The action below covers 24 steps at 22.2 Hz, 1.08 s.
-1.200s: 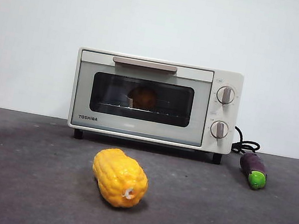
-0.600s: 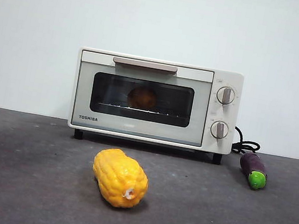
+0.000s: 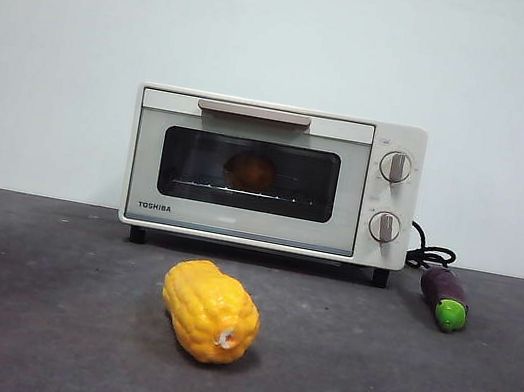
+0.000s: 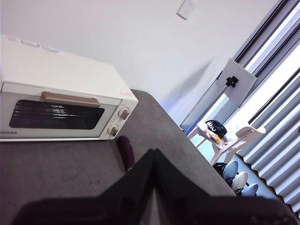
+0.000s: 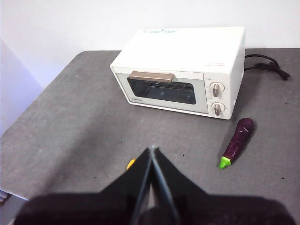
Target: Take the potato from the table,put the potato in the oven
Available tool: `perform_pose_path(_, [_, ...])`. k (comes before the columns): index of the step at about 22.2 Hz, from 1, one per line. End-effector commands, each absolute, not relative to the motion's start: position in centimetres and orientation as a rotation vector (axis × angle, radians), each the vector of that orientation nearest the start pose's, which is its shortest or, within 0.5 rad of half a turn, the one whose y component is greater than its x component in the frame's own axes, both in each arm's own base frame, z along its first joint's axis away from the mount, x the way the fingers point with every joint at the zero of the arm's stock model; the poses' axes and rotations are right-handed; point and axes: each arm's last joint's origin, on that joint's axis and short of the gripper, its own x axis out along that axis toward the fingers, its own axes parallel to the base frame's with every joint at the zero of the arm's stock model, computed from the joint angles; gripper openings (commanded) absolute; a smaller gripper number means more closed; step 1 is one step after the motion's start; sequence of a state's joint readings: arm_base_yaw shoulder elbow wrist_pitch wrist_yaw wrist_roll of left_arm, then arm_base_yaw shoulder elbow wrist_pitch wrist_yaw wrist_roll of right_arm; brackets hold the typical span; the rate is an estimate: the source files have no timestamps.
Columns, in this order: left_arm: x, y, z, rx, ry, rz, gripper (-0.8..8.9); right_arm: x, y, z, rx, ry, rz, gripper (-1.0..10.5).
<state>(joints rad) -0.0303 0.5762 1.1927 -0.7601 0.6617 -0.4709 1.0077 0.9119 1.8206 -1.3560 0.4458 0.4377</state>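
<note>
The cream-white oven (image 3: 273,176) stands at the back of the dark grey table (image 3: 37,319) with its glass door closed. Through the glass the reddish-brown potato (image 3: 250,171) rests on the wire rack. Both arms are raised away from the oven and out of the front view. My left gripper (image 4: 153,154) is shut and empty, high up and pointing toward the table's right side, with the oven (image 4: 61,93) in its view. My right gripper (image 5: 152,152) is shut and empty too, looking down on the oven (image 5: 183,70) from the table's near side.
A bumpy yellow corn cob (image 3: 209,311) lies on the table in front of the oven. A purple eggplant (image 3: 444,295) with a green tip lies to the right of the oven, beside its black power cord (image 3: 429,255).
</note>
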Motion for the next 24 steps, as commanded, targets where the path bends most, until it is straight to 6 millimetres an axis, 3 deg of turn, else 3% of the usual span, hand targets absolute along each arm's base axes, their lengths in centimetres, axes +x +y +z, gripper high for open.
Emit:
perform_pose_path(1, [6.5, -2.0, 42.4, -0.488, 0.325, -0.642, -0.04, 3.5, 3.2, 49.9, 0.108, 0.466, 0.454, 0.0])
perform_pose_path(6, [8.9, -2.1, 41.9, -0.470, 0.382, -0.628, -0.04, 3.5, 3.2, 49.9, 0.108, 0.466, 0.454, 0.0])
perform_pose_path(12, [10.3, -1.2, 40.8, 0.064, 0.317, -0.400, -0.04, 3.5, 3.2, 49.9, 0.108, 0.465, 0.452, 0.0])
perform_pose_path(16, [10.5, -0.9, 39.3, 0.245, 0.275, -0.366, -0.04, 3.5, 3.2, 49.9, 0.107, 0.465, 0.452, 0.0])
perform_pose_path(19, [10.6, -0.6, 37.1, 0.280, 0.212, -0.318, -0.04, 3.5, 3.2, 49.9, 0.108, 0.465, 0.452, 0.0])
perform_pose_path(24, [11.6, -0.3, 30.8, 0.299, 0.099, -0.225, -0.04, 3.5, 3.2, 49.9, 0.108, 0.465, 0.452, 0.0])
